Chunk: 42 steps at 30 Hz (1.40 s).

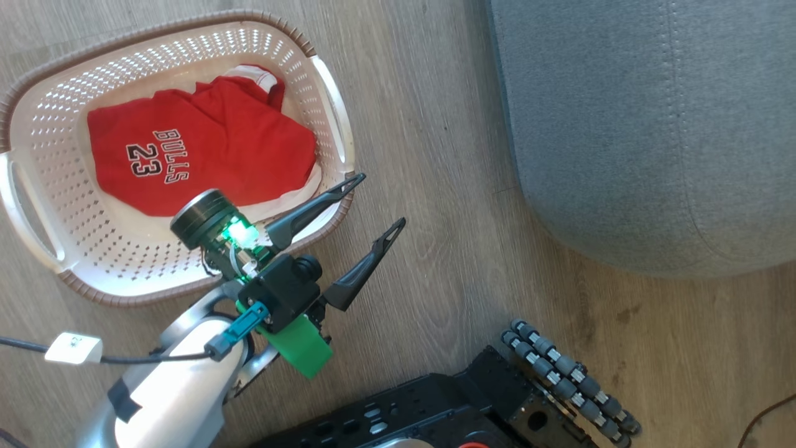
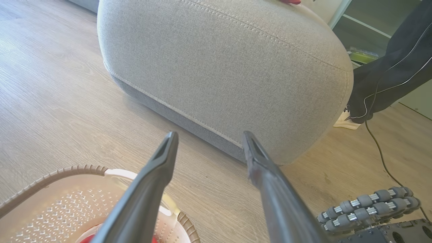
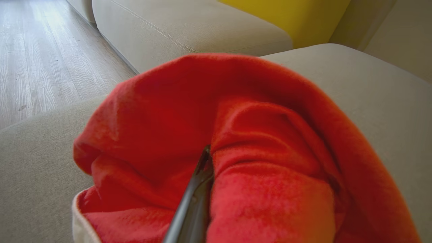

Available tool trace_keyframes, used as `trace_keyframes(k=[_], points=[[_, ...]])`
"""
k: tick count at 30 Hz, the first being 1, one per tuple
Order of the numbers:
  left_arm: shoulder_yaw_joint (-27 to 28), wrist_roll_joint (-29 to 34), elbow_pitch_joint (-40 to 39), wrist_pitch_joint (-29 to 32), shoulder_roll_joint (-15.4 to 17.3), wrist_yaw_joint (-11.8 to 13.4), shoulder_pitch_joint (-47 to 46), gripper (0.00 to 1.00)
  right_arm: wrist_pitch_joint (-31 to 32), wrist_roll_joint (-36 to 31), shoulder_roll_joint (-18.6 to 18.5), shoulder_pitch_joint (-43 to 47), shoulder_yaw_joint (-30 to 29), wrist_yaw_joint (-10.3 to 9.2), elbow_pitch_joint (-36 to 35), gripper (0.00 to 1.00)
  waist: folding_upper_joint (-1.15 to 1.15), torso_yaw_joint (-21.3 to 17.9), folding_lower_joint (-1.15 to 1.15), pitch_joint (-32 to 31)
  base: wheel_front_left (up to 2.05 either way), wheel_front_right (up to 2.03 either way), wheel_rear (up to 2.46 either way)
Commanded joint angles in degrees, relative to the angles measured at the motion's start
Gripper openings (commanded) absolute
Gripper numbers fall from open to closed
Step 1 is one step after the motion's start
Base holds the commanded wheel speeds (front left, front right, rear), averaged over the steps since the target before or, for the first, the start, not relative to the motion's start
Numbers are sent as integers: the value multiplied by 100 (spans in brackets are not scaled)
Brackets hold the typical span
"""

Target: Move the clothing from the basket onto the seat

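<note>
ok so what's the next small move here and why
Probably the right gripper should open its jaws: they're shut on the plain red garment, which looks bunched on the grey seat cushion. The Bulls jersey lies in the basket.

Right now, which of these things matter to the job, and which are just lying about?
Job: Bulls jersey, basket, seat, plain red garment.
Lying about: yellow cushion, person's leg, white shoe.
</note>
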Motion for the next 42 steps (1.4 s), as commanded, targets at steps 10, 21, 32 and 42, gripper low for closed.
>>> trace_keyframes(k=[10, 21, 32, 42], points=[[32, -25, -35, -28, -162, -7, 18, 100, 104, -839, -205, 80, -438, -2, 118, 100, 0, -66, 0, -530, 0, 0, 0], [-42, -115, 264, -28, -838, -7, 179, 100, 1329, -1494, -279, 386, 35, -2, 523, 100, 0, 1, 0, -1730, 0, 0, 0], [493, -347, 359, -28, -1493, -7, 701, 100, 720, -1433, -275, 434, 878, -2, 625, 100, 0, 196, 0, -2994, 0, 0, 0], [1525, -221, 206, -28, -1780, 1, 1187, 100, -222, 94, 456, 353, 2422, -2, 434, 100, 0, 696, 0, -3865, 0, 0, 0]])
